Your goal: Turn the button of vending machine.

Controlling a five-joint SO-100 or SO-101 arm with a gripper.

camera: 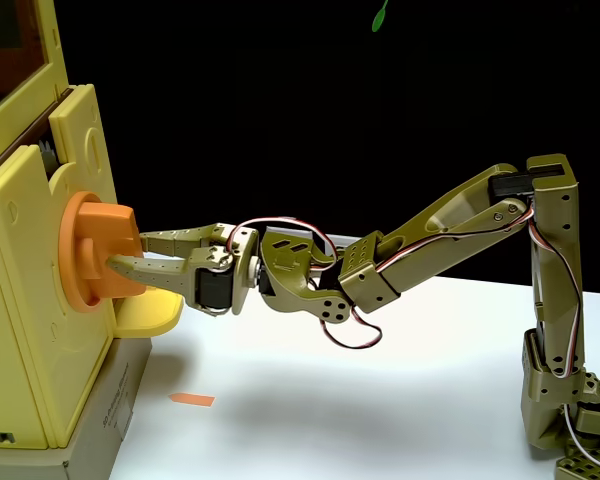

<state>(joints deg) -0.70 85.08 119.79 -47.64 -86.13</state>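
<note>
Here, the pale-yellow vending machine [30, 300] is seen at the left edge of the fixed view, raised on a grey box [105, 425] upon the white table [380, 400], with the olive-green arm [450, 225] stretched toward it from the right. The orange button [95, 250] is set on its side face just above the yellow rounded tray [145, 315], and its flat bar is between the fingers of the gripper [125, 252]. A small orange strip [192, 400] is left lying on the table below.

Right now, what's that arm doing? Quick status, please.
Gripper at the knob, fingers either side of its bar. Contact unclear. Knob on the machine, above the tray. Nothing in the way.
</note>
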